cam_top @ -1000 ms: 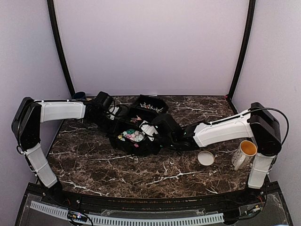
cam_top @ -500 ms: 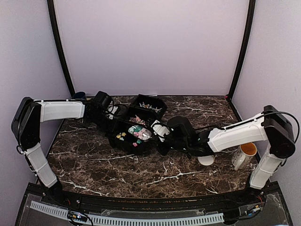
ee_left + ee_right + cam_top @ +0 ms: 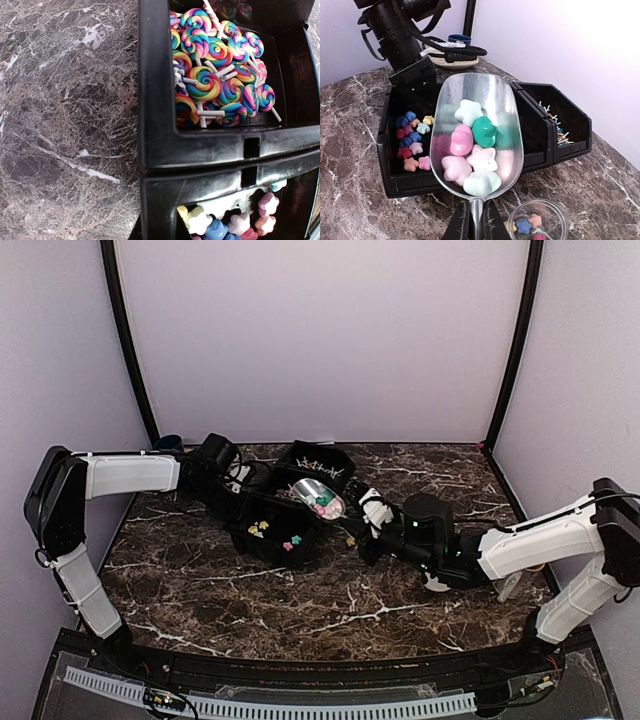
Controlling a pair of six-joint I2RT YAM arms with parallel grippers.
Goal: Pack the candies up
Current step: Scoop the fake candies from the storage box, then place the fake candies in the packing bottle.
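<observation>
Holding a metal scoop (image 3: 476, 115) of candies (image 3: 472, 145) near the black bin (image 3: 387, 165), right gripper (image 3: 475, 222) clenched on its handle; left gripper (image 3: 228, 480) closed

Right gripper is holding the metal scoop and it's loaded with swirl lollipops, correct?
Not quite. The right gripper does hold the metal scoop, but its load is small candies, pink, green and pale, some star-shaped, as the right wrist view shows. The swirl lollipops lie in a black bin in the left wrist view.

Lab test booth; plain lilac walls (image 3: 320, 340); black frame posts (image 3: 128, 340); marble tabletop (image 3: 300, 612).
</observation>
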